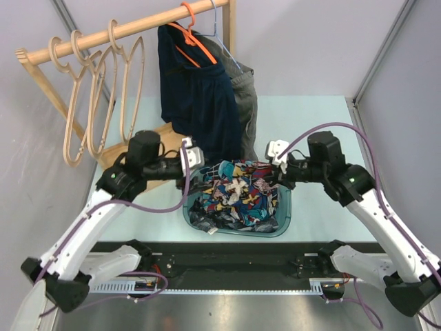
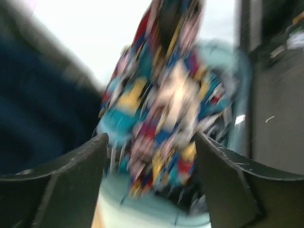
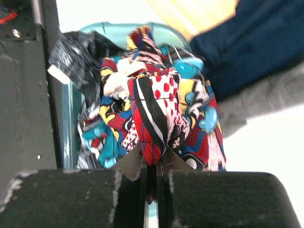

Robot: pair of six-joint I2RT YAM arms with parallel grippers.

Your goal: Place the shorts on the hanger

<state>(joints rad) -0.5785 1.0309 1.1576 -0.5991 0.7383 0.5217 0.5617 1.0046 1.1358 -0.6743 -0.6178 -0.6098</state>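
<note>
Close to the near edge of the desk, about midway along it, sits a teal basket [image 1: 286, 224], and the shorts [image 1: 234, 196] lie heaped in it, bright print bunched in loose folds, with a dark patterned cloth [image 3: 76, 59] tucked under them at one side. The right gripper [image 3: 154, 164] is pinched tight on a raised fold of the shorts, the red dotted cloth standing up from between its fingers. The left gripper [image 2: 149, 156] hangs at the other side of the basket with its jaws wide apart and nothing in them; its view is blurred, but the shorts show just ahead of it. The fabric looks light, soft and floppy, so it will likely sag and twist from a single pinch. A second hold on the waistband, well apart from the first, should spread it enough to drape. Where the waistband runs in that heap cannot be told. Beyond the basket a navy garment [image 1: 196, 96] and a grey one [image 1: 244, 96] hang from a rail [image 1: 138, 27]. Towards the far left corner, the wooden hanger [image 1: 113, 36] hangs bare beside two others like it.
</note>
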